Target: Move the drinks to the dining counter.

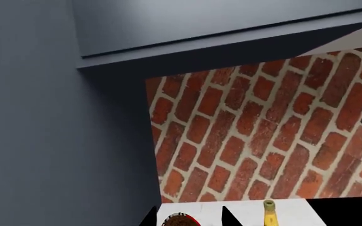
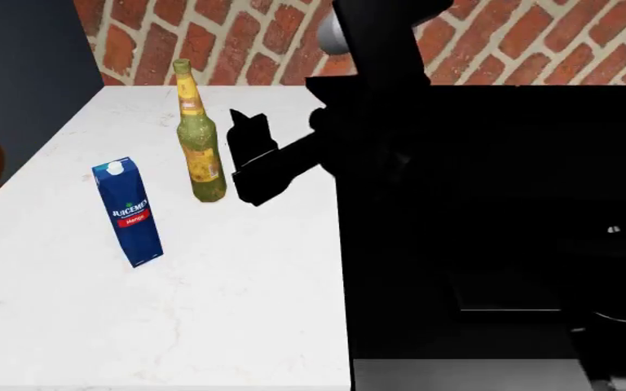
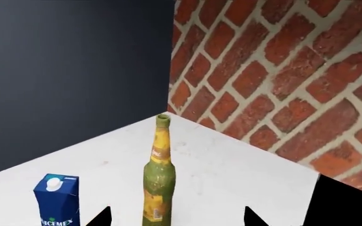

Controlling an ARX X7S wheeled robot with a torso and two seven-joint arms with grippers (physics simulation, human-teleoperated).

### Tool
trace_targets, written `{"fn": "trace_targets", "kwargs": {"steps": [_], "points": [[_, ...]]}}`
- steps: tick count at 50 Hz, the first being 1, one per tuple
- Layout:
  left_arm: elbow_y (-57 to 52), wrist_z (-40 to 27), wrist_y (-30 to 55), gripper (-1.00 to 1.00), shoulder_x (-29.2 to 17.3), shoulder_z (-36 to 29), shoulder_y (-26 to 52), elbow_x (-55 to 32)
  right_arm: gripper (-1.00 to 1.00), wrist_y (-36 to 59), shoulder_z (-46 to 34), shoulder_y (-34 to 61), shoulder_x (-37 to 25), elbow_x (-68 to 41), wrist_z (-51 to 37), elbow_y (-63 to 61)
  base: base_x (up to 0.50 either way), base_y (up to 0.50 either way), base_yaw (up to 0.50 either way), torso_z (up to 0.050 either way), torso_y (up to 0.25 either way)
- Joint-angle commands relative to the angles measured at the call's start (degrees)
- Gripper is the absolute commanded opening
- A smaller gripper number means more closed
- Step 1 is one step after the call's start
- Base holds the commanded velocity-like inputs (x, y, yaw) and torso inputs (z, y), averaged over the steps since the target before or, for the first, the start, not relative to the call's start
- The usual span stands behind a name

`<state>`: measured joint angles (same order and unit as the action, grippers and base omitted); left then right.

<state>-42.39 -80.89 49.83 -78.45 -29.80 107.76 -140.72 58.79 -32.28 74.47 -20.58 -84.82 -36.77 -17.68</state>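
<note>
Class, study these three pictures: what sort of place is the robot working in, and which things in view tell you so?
Probably a kitchen: a white marble-look worktop against a red brick wall, a black stove adjoining it, and drinks standing on the worktop.

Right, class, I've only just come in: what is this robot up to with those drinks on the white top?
The right tool is open and reaching toward the olive-green bottle, which stands upright on the white worktop beside the black stove, not yet gripped. The Mango carton stands nearer, untouched. The left tool appears to hold the brown bottle, seen only by its top. None has reached the dining counter.
</note>
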Motion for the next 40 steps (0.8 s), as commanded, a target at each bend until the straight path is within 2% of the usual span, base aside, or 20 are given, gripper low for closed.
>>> {"fn": "trace_targets", "kwargs": {"steps": [1, 8, 40], "points": [[-0.04, 0.32, -0.24, -1.0, -0.5, 0.14, 0.31, 0.11, 1.0, 0.43, -1.17, 0.25, 1.89, -1.92, 0.04, -1.21, 0.0, 0.0, 0.0, 0.0, 0.0], [0.24, 0.27, 0.08, -1.0, -0.77, 0.22, 0.61, -0.18, 1.0, -0.43, -2.19, -1.06, 3.42, -1.5, 0.26, -2.13, 0.0, 0.0, 0.0, 0.0, 0.001], [-0.47, 2.66, -0.82, -1.0, -2.76, 0.68, -2.0, 1.65, 1.0, -8.02, -8.72, -2.97, 10.76, 10.49, 14.87, 8.75, 0.0, 0.0, 0.0, 0.0, 0.0]]}}
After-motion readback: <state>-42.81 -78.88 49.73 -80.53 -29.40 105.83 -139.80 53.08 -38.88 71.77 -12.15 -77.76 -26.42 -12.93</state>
